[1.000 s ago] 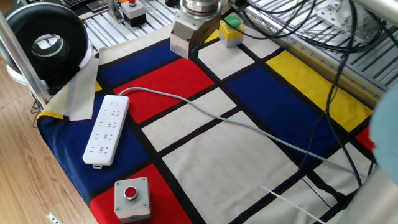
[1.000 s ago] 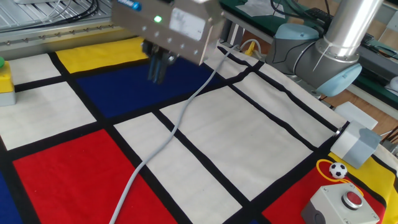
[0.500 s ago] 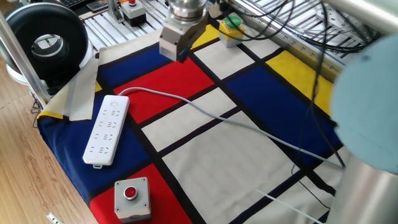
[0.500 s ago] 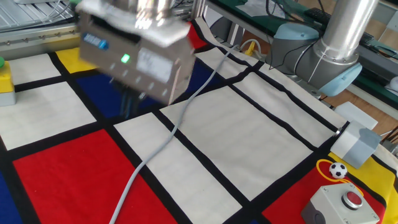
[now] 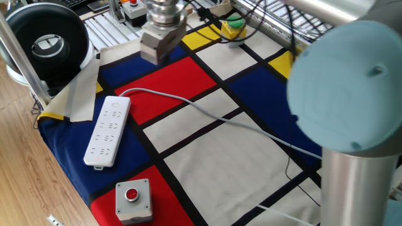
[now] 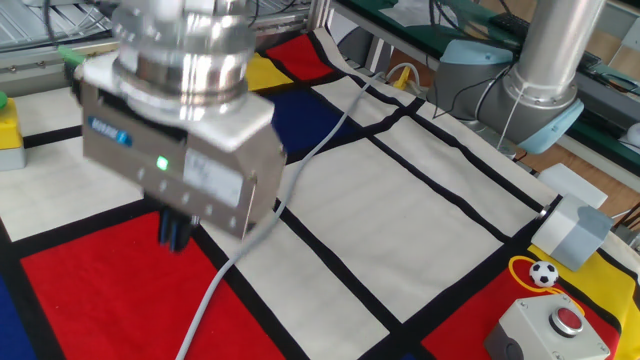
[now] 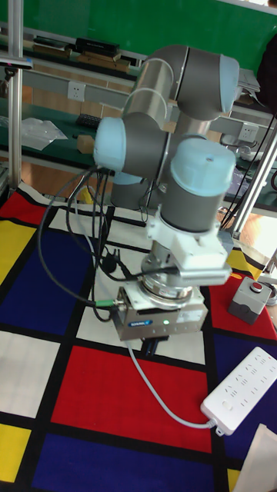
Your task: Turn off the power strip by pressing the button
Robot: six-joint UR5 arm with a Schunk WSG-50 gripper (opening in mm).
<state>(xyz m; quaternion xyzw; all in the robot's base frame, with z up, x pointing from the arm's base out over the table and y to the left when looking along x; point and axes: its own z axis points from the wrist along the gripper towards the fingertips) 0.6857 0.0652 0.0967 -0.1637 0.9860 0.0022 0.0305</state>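
Observation:
The white power strip (image 5: 107, 132) lies flat on the blue and red cloth near the left table edge; it also shows in the tall fixed view (image 7: 242, 388). A faint small round button (image 5: 115, 104) sits at its cable end. The pale grey cable (image 5: 207, 113) runs from that end across the cloth (image 6: 300, 170). My gripper (image 5: 154, 61) hangs over the far edge of the red patch, well beyond the strip and not touching it. Its dark fingers (image 6: 175, 232) point down well above the cloth.
A grey box with a red button (image 5: 132, 199) stands just in front of the strip. A yellow box with a green button (image 5: 232, 28) is at the far side. A black round device (image 5: 47, 44) sits beyond the left edge. The arm's elbow (image 5: 345, 94) blocks the right.
The gripper has moved left across the cloth, from near the yellow box to over the far edge of the red patch, closer to the strip. The strip and cable lie as before.

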